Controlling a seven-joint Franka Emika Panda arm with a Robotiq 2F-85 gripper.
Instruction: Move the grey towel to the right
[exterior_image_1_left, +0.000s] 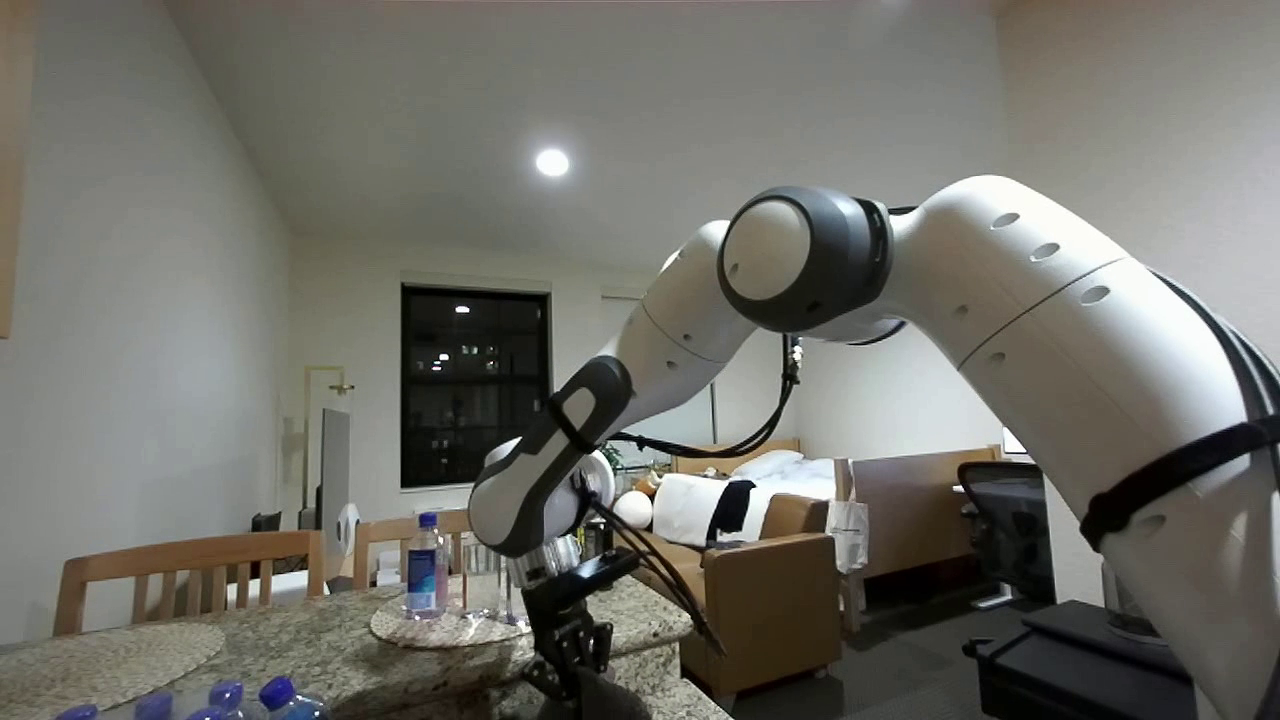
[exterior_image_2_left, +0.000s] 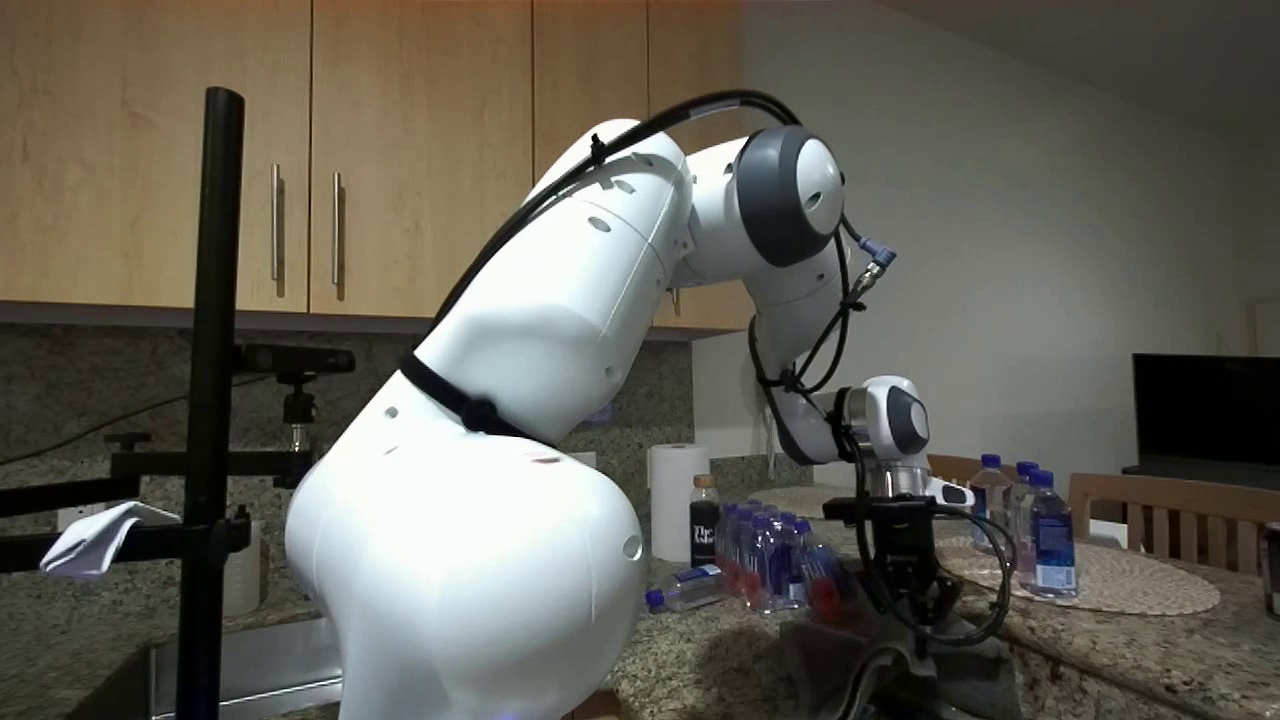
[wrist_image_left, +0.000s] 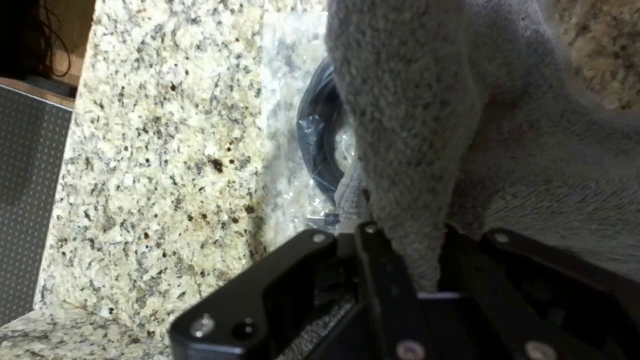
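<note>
Grey towel (wrist_image_left: 425, 135), black claw (wrist_image_left: 411, 240), cream-and-brown speckled counter (wrist_image_left: 185, 150), white-and-grey arm (exterior_image_2_left: 560, 270), blue bottle caps (exterior_image_2_left: 1041, 479)

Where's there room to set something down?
In the wrist view, granite counter lies bare between its edge and the clear plastic bag. In an exterior view, the raised counter looks bare between two woven placemats. Crowded: past the bag, where the gripper holds the grey towel, and by the paper towel roll, where water bottles cluster.

In the wrist view, bare counter (wrist_image_left: 185, 125) opens toward ten o'clock from the gripper (wrist_image_left: 414, 250), past a bagged black coil (wrist_image_left: 316, 140) at eleven; grey towel (wrist_image_left: 405, 100) fills twelve to two; in an exterior view, clustered bottles (exterior_image_2_left: 768, 560) block its ten o'clock
</note>
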